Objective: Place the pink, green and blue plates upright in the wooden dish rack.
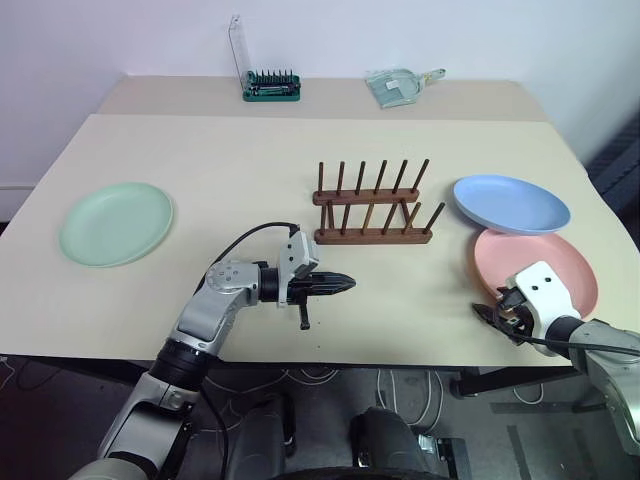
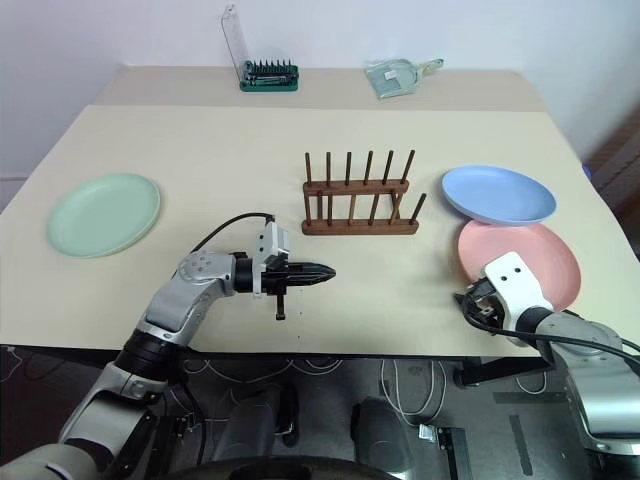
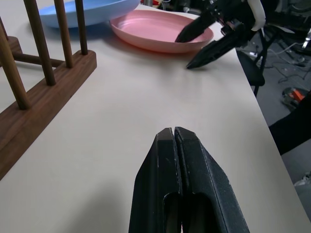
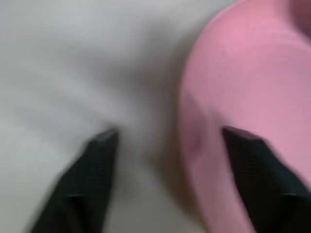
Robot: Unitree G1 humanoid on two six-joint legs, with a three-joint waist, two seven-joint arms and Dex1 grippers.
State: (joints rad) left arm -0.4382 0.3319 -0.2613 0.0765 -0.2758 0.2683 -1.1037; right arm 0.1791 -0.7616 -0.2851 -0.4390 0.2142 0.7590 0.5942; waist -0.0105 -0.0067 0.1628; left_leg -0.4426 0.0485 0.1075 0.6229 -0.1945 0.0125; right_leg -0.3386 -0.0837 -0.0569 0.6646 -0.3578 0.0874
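The wooden dish rack (image 1: 372, 205) stands empty mid-table. A pale green plate (image 1: 116, 223) lies flat at the far left. On the right, the blue plate (image 1: 511, 204) lies just behind the pink plate (image 1: 535, 270), their rims meeting. My right gripper (image 1: 495, 313) is at the pink plate's near left rim. In the right wrist view its fingers are apart, one over the pink plate (image 4: 252, 73) and one over the table, the rim between them. My left gripper (image 1: 345, 283) is shut on nothing and points right, in front of the rack.
A green screwdriver-bit holder (image 1: 271, 88) and a clear plastic item (image 1: 400, 85) sit at the table's back edge. The table's front edge runs just below both grippers. Bare tabletop (image 1: 240, 190) lies between the green plate and the rack.
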